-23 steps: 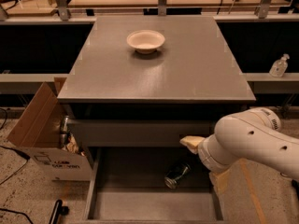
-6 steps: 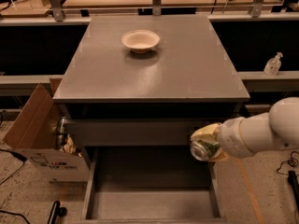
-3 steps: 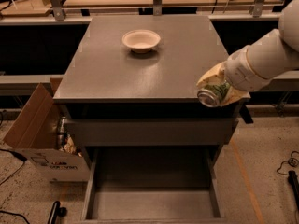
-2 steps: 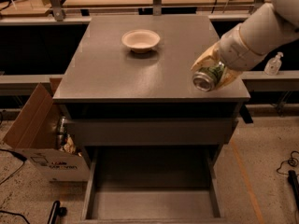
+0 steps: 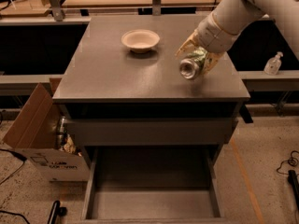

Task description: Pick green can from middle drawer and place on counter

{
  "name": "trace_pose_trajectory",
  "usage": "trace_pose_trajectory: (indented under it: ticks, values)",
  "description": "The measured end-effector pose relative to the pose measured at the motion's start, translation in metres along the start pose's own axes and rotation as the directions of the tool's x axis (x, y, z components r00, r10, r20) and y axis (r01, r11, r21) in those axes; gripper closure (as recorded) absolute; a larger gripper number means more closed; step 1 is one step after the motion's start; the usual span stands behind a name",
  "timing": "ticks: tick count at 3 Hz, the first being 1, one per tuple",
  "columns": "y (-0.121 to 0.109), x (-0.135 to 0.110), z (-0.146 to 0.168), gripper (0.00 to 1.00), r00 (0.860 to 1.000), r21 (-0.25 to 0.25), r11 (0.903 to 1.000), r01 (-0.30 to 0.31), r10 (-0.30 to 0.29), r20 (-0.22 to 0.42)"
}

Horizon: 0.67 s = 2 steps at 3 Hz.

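The placing step is under way. The hand (image 5: 197, 59) hangs over the near right part of the desk (image 5: 117, 78), spread wide around the green can (image 5: 189, 68). The can lies tilted on its side in the grip, silver end toward the camera, seemingly just clear of the surface beneath. The middle drawer (image 5: 152, 204) stands open, well below the hand. The next move likely calls for lowering the can until it rests steady, then releasing it. A white bowl (image 5: 140, 40) sits apart, left of the hand as seen here.
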State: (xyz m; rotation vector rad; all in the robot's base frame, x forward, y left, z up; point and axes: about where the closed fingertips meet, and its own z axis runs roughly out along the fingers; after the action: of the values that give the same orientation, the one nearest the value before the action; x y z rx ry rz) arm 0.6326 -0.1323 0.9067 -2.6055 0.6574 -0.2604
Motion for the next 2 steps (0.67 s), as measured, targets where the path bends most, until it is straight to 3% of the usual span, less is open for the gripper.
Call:
trace_pose_trajectory:
  ticks: [1, 2]
  values:
    - [-0.0046, 0.0008, 0.0335, 0.00, 1.000, -0.028, 0.9996, -0.005, 0.005, 0.015]
    - [-0.0043, 0.0008, 0.0341, 0.00, 1.000, -0.030, 0.9995, -0.005, 0.005, 0.015]
